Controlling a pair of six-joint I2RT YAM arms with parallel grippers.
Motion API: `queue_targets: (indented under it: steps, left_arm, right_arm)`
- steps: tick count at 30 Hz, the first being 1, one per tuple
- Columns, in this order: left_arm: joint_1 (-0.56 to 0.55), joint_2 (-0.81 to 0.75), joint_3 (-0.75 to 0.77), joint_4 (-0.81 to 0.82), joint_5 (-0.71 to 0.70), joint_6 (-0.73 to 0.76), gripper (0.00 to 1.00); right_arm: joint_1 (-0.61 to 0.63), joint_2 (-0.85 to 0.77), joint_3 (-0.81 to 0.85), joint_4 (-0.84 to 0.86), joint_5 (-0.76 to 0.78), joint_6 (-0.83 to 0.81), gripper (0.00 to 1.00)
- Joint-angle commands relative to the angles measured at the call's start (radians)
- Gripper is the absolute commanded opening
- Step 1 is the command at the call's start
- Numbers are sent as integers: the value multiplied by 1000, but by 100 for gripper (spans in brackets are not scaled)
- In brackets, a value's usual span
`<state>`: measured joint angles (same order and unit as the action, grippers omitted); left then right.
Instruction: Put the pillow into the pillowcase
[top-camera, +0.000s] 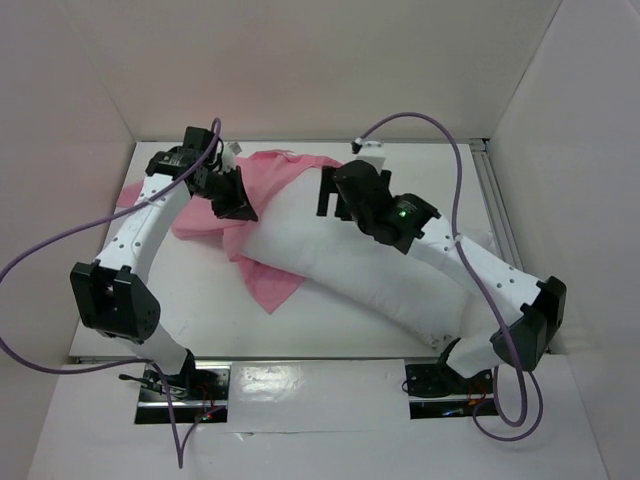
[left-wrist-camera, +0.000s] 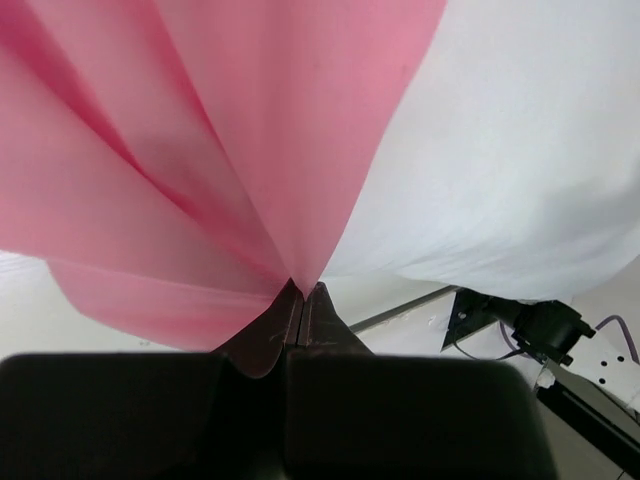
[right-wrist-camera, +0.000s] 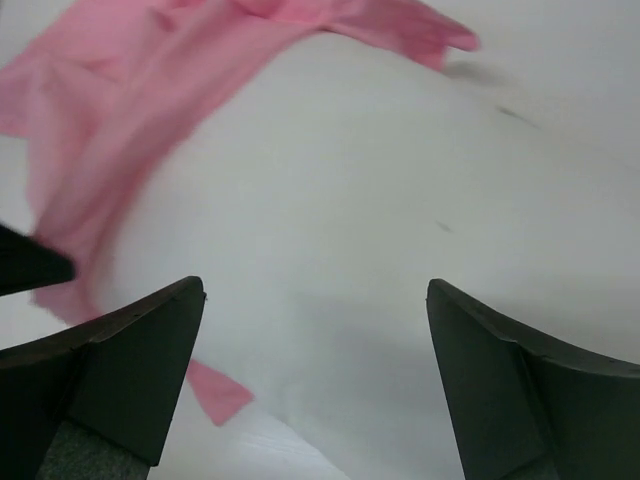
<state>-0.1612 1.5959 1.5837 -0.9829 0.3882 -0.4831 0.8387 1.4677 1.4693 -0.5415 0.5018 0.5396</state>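
Left tool (left-wrist-camera: 302, 290) is clenched on a fold of the pink pillowcase (left-wrist-camera: 200, 150), holding it up beside the white pillow (right-wrist-camera: 350, 200). The right tool (right-wrist-camera: 315, 288) hangs spread wide above the pillow, gripping nothing. The pillow lies slantwise on the bench (top-camera: 200, 300), pink cloth gathered at its far end. Stuffing looks barely begun; next, the right tool likely needs a fresh grip to push the pillow deeper.
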Motion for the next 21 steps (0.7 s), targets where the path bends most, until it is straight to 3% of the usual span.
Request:
queue_targets:
  steps: [1,3,6,8,9,10,11,12,13,17,21]
  left_arm:
    - [-52,18,65,-2,9,-32,0]
    - [-70,30,76,-2,-17,-32,0]
    - [-103,42,105,-2,-43,-41,0]
    - [-121,64,117,-2,-61,-52,0]
    - [-136,64,130,-2,-72,-52,0]
    - [-149,74,139,-2,-72,-63,0]
    - [-149,75,150,-2,-72,-63,0]
    - [-162,84,150,-2,-72,-63,0]
    - [-162,84,168,-2,-83,-63,0]
    - [-213,114,240,-26,-95,-63,0]
    - [-262,194,413,-77,-75,-72,0]
  right_arm:
    - [-33,-32,-55,-313,92,65,100]
    - [-58,-46,-107,-386,103,88,100]
    - [-98,-70,-208,-330,-3,88,100]
    - [-110,-83,-256,-258,-134,59,94]
    - [-110,-83,-294,-167,-181,48,86]
    - [-119,-73,-306,-125,-221,39,51]
    - [-119,-58,-306,-59,-271,39,26]
    - [-119,-49,-287,-40,-282,39,6]
    - [-119,-49,-265,-29,-282,51,0]
    - [-119,-49,-118,3,-211,62,0]
    - [-128,-67,37,-23,-117,72,0]
